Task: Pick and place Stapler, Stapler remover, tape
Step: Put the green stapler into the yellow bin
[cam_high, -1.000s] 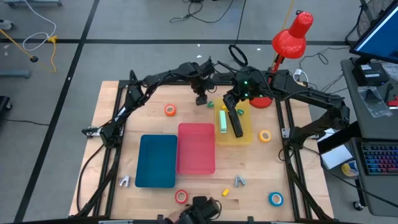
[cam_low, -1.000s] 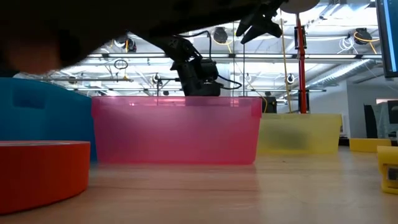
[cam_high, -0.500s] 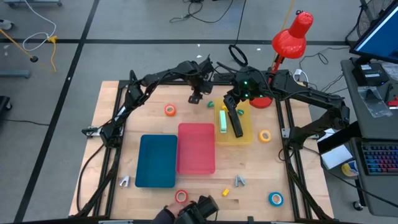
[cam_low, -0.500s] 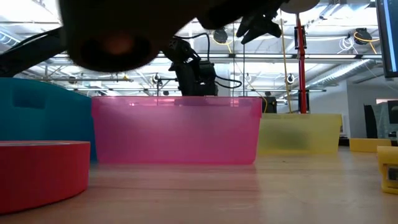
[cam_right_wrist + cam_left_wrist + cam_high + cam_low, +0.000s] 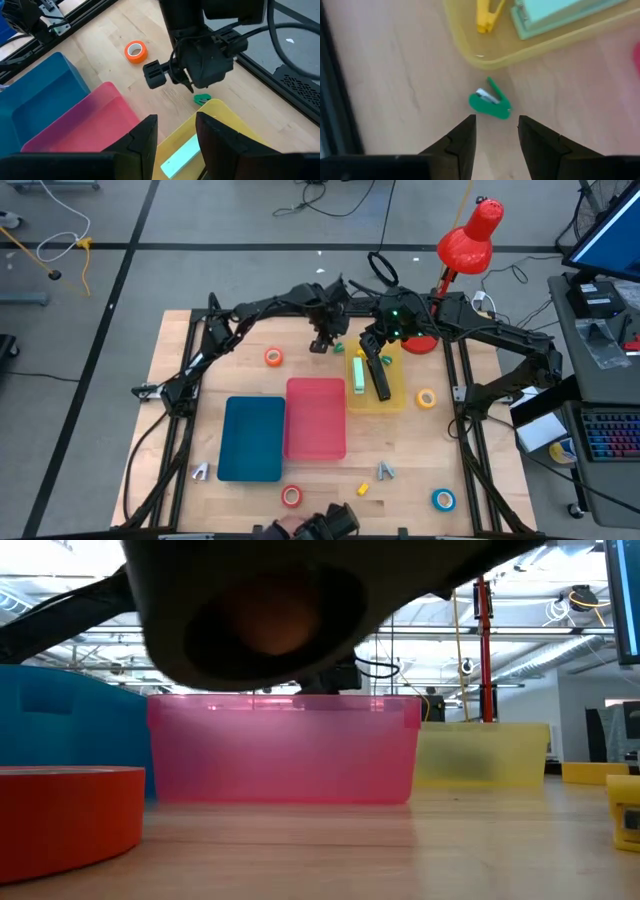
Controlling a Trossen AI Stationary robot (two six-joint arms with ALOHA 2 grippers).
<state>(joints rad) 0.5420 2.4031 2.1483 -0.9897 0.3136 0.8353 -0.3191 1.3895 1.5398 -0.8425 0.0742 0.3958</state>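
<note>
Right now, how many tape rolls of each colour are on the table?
Orange tape: 1
Yellow tape: 1
Red-orange tape: 1
Blue tape: 1
Total: 4

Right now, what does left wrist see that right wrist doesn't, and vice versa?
Only left wrist: a yellow staple remover lying inside the yellow bin, and the left hand's open fingers close above the green staple remover.

Only right wrist: the orange tape roll, the blue bin, the pink bin, and the left arm's wrist seen from outside, above the table.

Both: the green staple remover on the wood by the yellow bin's corner, and the pale green stapler in that bin.
</note>
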